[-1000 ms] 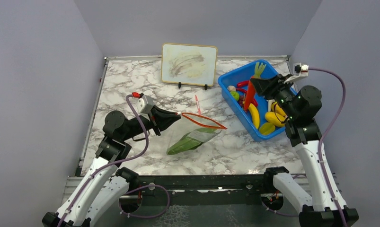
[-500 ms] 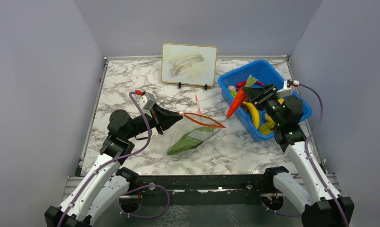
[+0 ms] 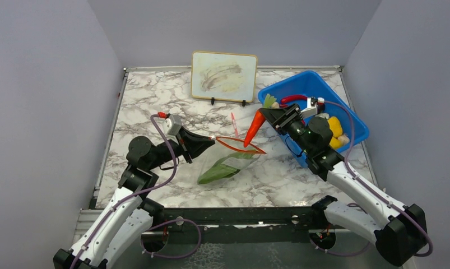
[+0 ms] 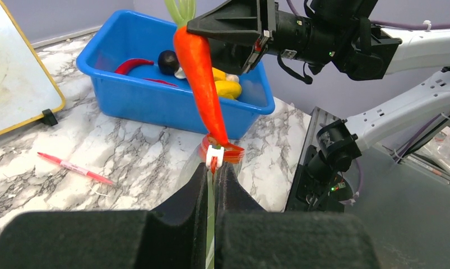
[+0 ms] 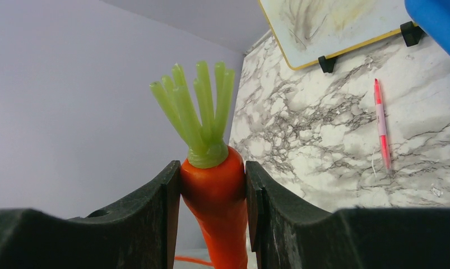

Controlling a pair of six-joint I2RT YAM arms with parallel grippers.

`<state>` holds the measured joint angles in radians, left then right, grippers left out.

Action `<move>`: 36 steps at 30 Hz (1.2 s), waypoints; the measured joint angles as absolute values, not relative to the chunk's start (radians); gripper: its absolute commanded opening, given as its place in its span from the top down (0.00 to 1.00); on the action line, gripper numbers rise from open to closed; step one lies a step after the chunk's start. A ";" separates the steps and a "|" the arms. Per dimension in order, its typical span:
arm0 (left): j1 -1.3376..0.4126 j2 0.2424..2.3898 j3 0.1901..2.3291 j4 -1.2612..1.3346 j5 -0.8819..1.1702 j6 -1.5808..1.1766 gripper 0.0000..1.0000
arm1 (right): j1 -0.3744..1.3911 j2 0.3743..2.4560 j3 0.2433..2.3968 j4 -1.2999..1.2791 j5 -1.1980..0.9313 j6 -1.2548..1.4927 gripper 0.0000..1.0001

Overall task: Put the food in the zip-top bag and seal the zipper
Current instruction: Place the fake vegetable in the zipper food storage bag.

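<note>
The clear zip-top bag (image 3: 233, 162) lies mid-table with its red-orange zipper (image 3: 242, 144) standing open as a loop. A green leafy pod (image 3: 218, 170) is inside it. My left gripper (image 3: 212, 140) is shut on the bag's mouth edge by the white slider (image 4: 214, 154). My right gripper (image 3: 267, 116) is shut on the orange carrot (image 3: 253, 128), gripping its thick end below the green top (image 5: 200, 109). The carrot hangs tip down, its point at the bag's open mouth (image 4: 222, 148). The red chili (image 4: 134, 64), dark round piece (image 4: 168, 60) and yellow pieces (image 3: 334, 128) lie in the blue bin.
The blue bin (image 3: 318, 84) stands at the back right. A red-and-white pen (image 3: 233, 120) lies behind the bag. A small whiteboard (image 3: 224, 75) stands on feet at the back. Grey walls close in the table on three sides.
My right gripper has carried the carrot out of the bin, leftwards and down to the bag's mouth. My left gripper has kept hold of the bag edge, barely moving.
</note>
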<state>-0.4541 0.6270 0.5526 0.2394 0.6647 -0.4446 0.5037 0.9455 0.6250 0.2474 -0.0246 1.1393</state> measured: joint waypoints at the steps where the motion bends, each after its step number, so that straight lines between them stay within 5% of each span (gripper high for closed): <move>1: -0.454 0.623 0.547 0.240 0.664 -0.447 1.00 | 0.512 0.951 0.625 0.253 -0.012 1.140 0.82; 19: -0.454 0.559 0.499 0.277 0.647 -0.533 1.00 | 0.653 0.908 0.528 0.334 0.089 1.139 0.82; 36: -0.459 0.590 0.499 0.301 0.617 -0.533 1.00 | 0.850 0.913 0.514 0.316 0.173 1.156 0.70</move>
